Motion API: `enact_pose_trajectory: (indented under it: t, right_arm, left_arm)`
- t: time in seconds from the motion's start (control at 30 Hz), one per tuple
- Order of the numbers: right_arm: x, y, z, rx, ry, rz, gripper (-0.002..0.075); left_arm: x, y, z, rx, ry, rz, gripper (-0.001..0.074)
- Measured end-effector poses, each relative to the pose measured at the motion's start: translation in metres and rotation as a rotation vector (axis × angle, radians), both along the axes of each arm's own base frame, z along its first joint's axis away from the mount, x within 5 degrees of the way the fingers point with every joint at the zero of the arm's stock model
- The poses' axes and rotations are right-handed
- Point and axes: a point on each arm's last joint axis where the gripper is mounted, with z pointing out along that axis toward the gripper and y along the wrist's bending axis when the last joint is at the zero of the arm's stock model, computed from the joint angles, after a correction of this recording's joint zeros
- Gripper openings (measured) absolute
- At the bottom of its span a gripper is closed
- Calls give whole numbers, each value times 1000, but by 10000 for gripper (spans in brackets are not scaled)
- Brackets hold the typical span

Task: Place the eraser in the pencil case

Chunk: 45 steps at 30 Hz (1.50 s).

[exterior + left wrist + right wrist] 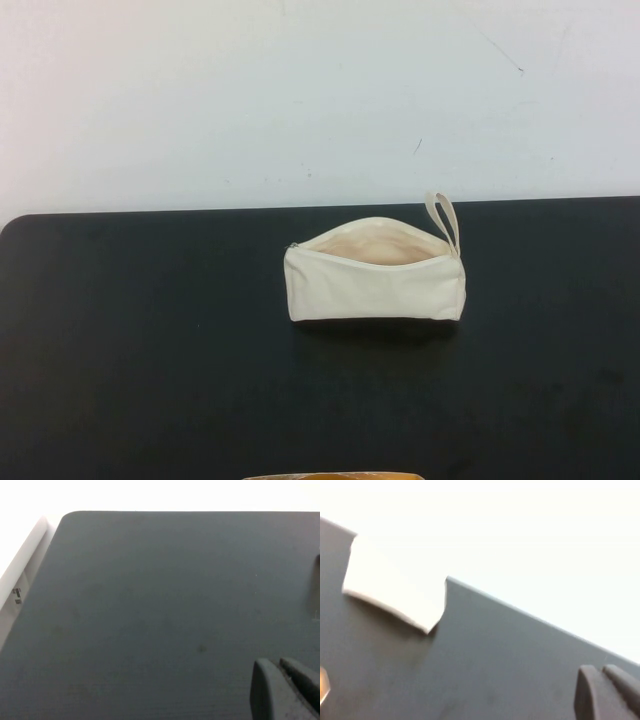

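The pencil case [375,272] is a cream-white zip pouch lying in the middle of the black table [150,350]. Its zip is open, showing the pale peach lining, and its loop strap [445,220] sticks up at the right end. It also shows as a bright white shape in the right wrist view [390,592]. The eraser shows in no view. Neither arm appears in the high view. My left gripper [277,664] is shut and empty over bare table. My right gripper [599,669] is shut and empty, well apart from the pouch.
A white wall [320,100] stands behind the table's far edge. A tan-orange strip [330,476] shows at the near edge of the high view. A small tan patch [322,682] sits at the edge of the right wrist view.
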Motion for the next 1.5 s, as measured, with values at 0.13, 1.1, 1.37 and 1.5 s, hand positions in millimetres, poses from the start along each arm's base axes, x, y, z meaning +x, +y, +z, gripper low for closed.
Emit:
enact_pose_trajectory:
  t: [0.13,1.1,1.37,1.5]
  right_arm:
    - [12,-1,-14,29,-141,-39,0]
    - [71,-9,-178,159,90,-257,-1]
    - [71,-9,-178,160,93,-259,-1]
    - [71,-9,-178,160,93,-259,-1]
  left_arm:
    - [0,0,0,0,0,0,-3]
    - [0,0,0,-2,0,0,-3]
    - [0,0,0,-2,0,0,-3]
    - [0,0,0,-2,0,0,-3]
